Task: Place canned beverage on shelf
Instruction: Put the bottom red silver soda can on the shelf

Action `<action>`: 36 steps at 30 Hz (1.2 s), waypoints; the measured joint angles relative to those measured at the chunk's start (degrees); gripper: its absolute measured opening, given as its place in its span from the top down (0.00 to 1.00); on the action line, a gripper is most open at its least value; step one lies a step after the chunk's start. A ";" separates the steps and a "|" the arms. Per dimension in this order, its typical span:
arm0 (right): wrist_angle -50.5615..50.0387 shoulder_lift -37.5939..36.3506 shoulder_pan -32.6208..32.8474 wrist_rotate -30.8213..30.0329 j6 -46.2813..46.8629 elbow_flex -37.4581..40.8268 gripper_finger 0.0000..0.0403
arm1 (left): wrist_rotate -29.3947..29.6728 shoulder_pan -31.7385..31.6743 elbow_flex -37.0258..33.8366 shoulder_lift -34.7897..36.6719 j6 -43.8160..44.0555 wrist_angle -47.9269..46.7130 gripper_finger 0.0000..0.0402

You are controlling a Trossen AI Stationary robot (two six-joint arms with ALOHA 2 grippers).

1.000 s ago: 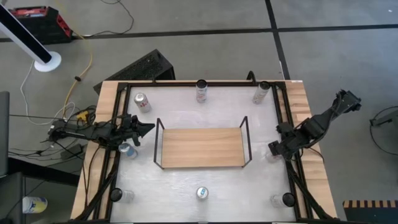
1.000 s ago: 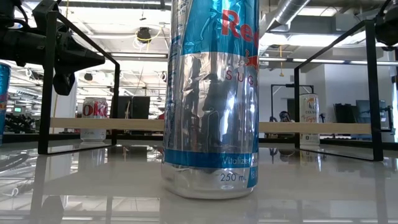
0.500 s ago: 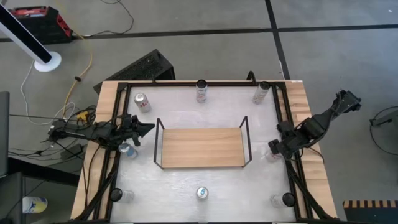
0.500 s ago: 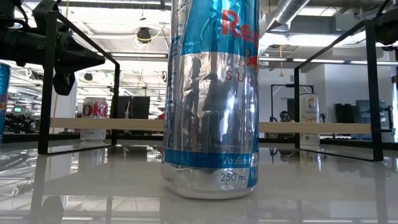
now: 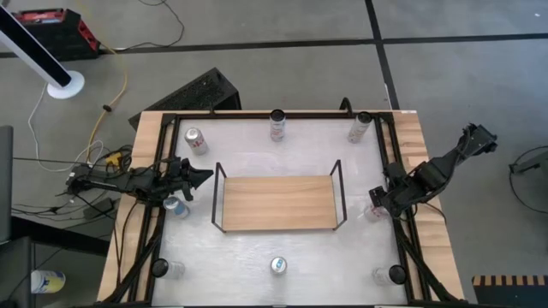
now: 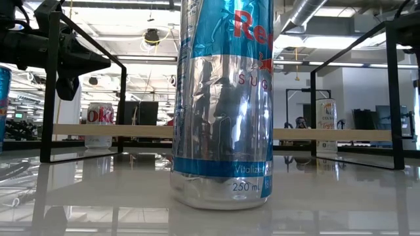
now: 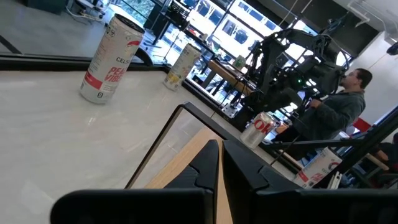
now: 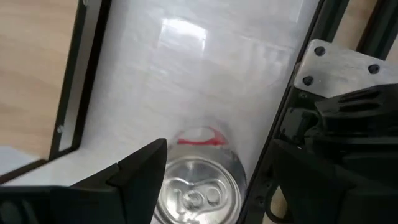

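Note:
The shelf (image 5: pixel 278 203), a light wooden board between black wire ends, stands in the middle of the white table. My right gripper (image 5: pixel 378 204) hangs open at the table's right side, pointing down over an upright silver can (image 8: pixel 198 190). Its fingers (image 8: pixel 140 177) stand above the can's top on either side, apart from it. My left gripper (image 5: pixel 205 176) is shut and level at the table's left side, pointing at the shelf's left end. Under it stands a blue can (image 5: pixel 175 206). The left wrist view shows the shut fingers (image 7: pixel 205 168) with nothing between them.
More cans stand around the shelf: three along the far edge (image 5: pixel 276 125), one at the near middle (image 5: pixel 278 266) that fills the low view (image 6: pixel 223 98), and one at each near corner (image 5: pixel 174 269). Black frame rails (image 5: pixel 402 239) border the table. A person (image 7: pixel 339 109) is beyond the table.
My right gripper has turned a little at the wrist above the silver can while staying in the same place and staying open. The cans, the shelf and my left arm have kept still.

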State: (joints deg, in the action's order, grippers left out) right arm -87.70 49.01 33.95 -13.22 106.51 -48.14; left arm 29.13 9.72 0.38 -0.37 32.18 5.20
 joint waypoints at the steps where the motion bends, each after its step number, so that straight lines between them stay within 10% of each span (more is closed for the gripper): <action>1: -0.03 0.00 0.00 -0.43 0.01 -0.01 0.23 | 0.01 0.00 -0.02 -0.02 0.00 0.01 0.99; 36: 3.32 4.75 4.67 3.66 1.26 -0.44 0.23 | -0.14 0.00 -0.02 0.01 -0.70 -0.03 0.99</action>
State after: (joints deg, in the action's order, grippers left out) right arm -84.38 53.76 38.62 -9.56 107.77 -48.58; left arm 28.99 9.72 0.36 -0.36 31.48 5.17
